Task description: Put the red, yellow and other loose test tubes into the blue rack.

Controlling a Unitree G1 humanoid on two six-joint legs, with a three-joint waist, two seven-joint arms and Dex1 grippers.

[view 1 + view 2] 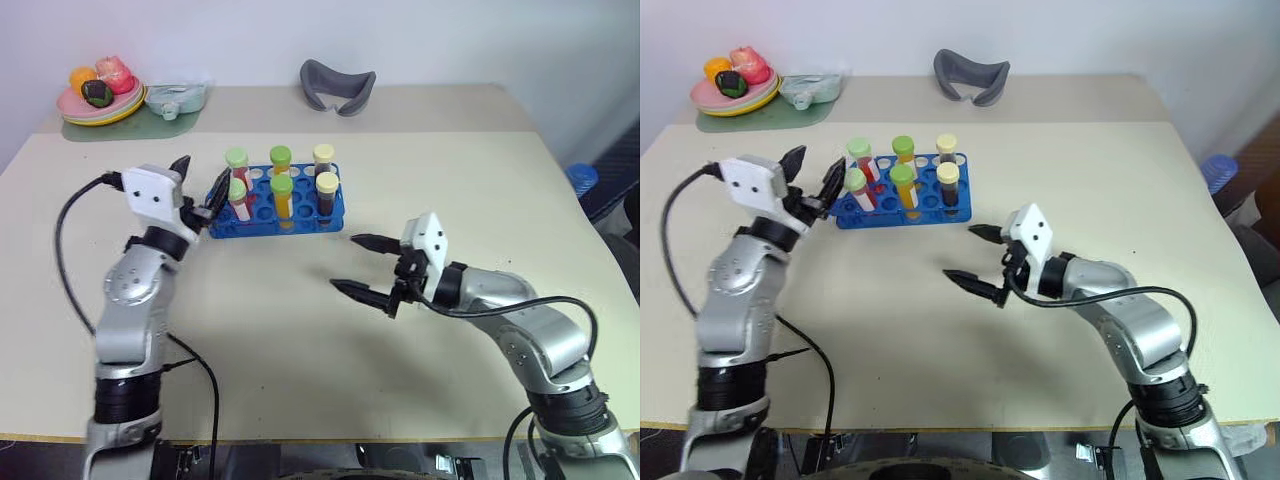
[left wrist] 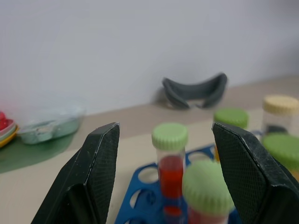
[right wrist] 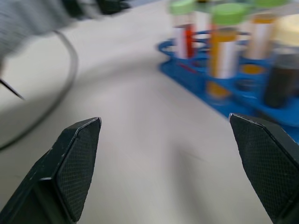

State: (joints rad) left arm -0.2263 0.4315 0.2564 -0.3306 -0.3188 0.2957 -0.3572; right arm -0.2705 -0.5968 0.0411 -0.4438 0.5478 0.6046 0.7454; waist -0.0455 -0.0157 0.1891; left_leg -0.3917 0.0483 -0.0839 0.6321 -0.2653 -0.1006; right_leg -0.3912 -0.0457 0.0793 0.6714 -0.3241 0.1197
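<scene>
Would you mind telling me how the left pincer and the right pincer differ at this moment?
The left pincer sits at the end of the blue rack, by its tubes; the right pincer hangs over bare table, apart from the rack. The right one gapes wider. Both are open and hold nothing.

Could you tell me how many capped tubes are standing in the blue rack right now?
6, all in the rack. Back row: green, green, cream. Front row: green, green, cream. None seem hidden.

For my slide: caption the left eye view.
Six capped tubes stand in the bright blue plastic rack; both grippers open, empty.
</scene>
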